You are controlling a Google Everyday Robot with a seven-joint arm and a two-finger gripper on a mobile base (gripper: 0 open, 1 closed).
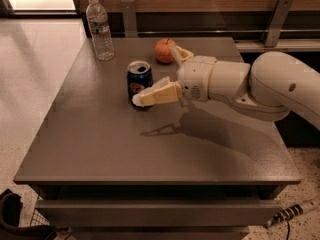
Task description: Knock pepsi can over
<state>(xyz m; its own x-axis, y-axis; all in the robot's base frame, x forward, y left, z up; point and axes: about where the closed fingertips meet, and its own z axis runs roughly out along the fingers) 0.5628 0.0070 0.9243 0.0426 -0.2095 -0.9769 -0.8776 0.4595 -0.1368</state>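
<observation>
Overall dim, warm indoor light. Brightest zone top left, where pale light washes over the floor (35, 59). The desk (100, 149) top is matte with a faint sheen only. The gripper (154, 75) sits just beside the pepsi can (139, 83), jaws spread wide and lit from above. Its soft-edged shadow falls on the desk just in front. The white arm (270, 84) carries mild highlights on top. Space under the desk is near black.

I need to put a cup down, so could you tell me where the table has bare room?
The front half of the table is bare, as is the left strip from the bottle to the front edge. The back middle is crowded: the open claw is at the can, with the apple just behind.
</observation>
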